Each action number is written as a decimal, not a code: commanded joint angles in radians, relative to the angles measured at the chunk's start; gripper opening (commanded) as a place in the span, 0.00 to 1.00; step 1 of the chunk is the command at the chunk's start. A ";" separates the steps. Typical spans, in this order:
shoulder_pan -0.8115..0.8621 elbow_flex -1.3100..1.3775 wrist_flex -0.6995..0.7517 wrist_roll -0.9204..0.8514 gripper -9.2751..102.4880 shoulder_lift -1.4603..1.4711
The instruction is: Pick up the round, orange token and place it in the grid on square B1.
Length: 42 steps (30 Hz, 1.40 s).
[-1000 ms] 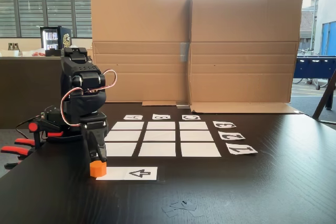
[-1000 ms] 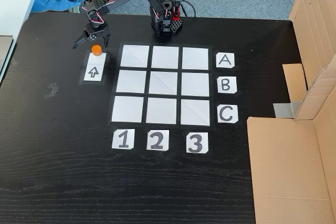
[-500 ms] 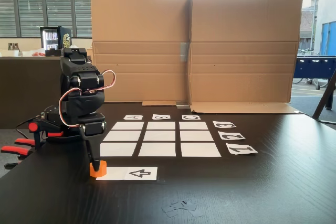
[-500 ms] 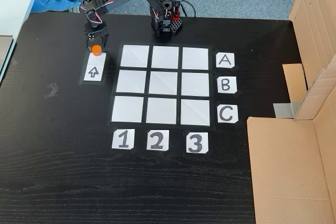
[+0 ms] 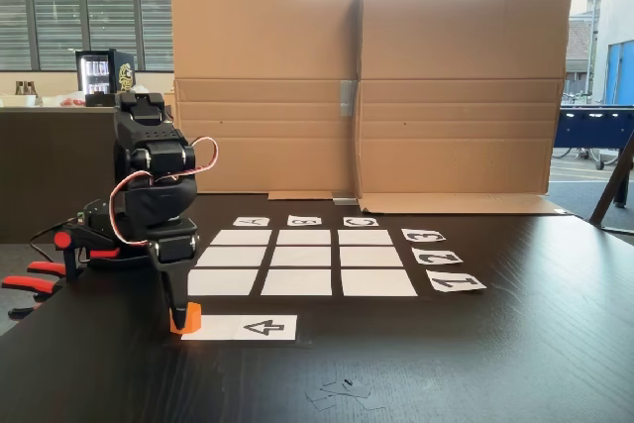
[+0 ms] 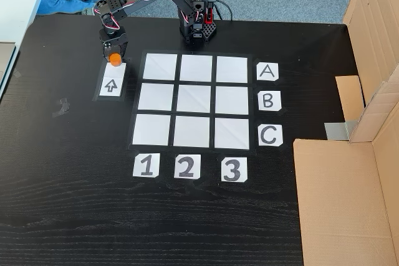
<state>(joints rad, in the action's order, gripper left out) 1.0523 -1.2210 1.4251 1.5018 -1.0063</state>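
Token (image 6: 115,59) sits on the far end of the arrow strip (image 6: 111,83), left of the grid (image 6: 194,100) in the top-down fixed view. Gripper (image 6: 114,55) is down over it, fingers closed in around token; in the low fixed view gripper (image 5: 179,316) covers most of the token (image 5: 188,321), w/ orange showing low beside the finger. Token's base looks to be on the strip. B1 (image 6: 156,96), middle row, left col. in the top-down view, holds nothing. Cardboard (image 5: 369,86) stands at the table's far edge.
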 commanded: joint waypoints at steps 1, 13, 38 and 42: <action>0.006 0.037 0.000 -0.009 0.22 -0.003; 0.009 0.051 -0.005 -0.025 0.20 0.012; -0.097 -0.017 -0.017 -0.077 0.43 -0.098; -0.094 -0.032 -0.023 -0.077 0.43 -0.094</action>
<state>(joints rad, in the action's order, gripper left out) 0.9649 -1.2517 1.4143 1.4312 -1.0416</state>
